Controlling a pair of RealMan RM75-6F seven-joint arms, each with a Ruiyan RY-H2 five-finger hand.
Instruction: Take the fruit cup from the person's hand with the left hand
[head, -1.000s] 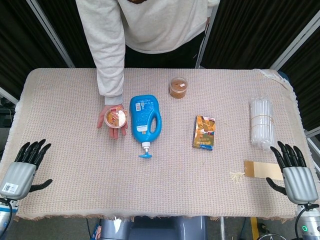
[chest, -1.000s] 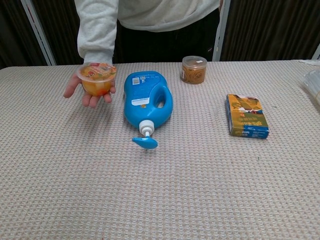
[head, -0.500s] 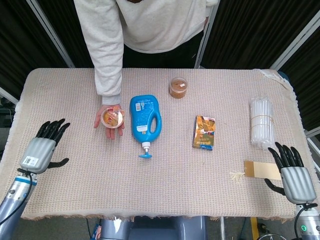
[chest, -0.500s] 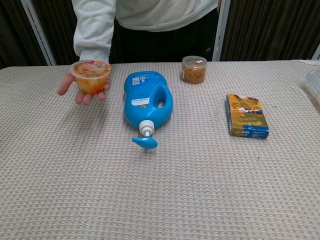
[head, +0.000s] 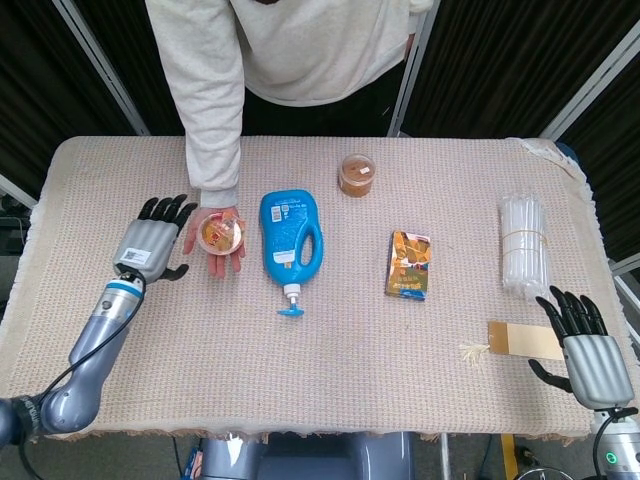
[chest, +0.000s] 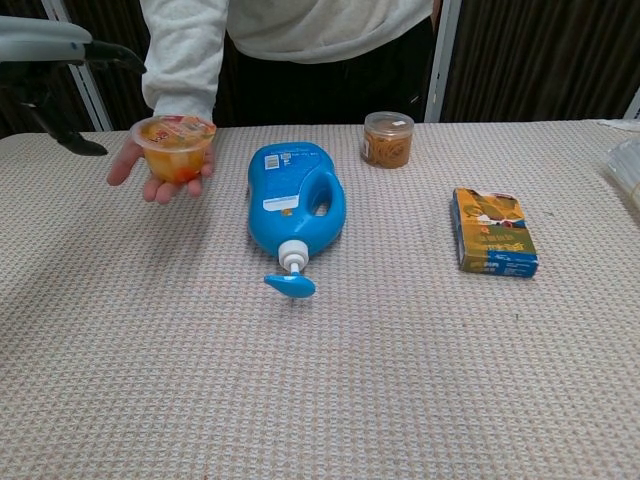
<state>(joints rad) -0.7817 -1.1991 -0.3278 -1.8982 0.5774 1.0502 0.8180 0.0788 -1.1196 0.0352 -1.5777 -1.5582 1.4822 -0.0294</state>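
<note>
- A tabletop (head: 330, 350) covered with a beige woven cloth stands before dark curtains, with a person in a light grey sweatshirt (head: 290, 50) at its far edge.
- The person's hand (head: 214, 236) lies palm up above the cloth, and the fruit cup (head: 219, 234) sits on that palm, its lid facing up.
- The left hand (head: 150, 248) hangs just beside the person's hand, on its outer side, fingers spread and holding nothing; it does not touch the cup.
- The right hand (head: 585, 345) hovers near the tabletop's near right corner, fingers apart and empty.
- A blue pump bottle (head: 291, 243) lies flat just right of the cup, nozzle toward the robot.
- A small brown jar (head: 356, 175) stands beyond the bottle.
- A snack box (head: 409, 265) lies flat right of the bottle.
- A bundle of clear straws (head: 525, 245) lies by the right edge, with a tan card (head: 522, 341) nearer the right hand.
</note>
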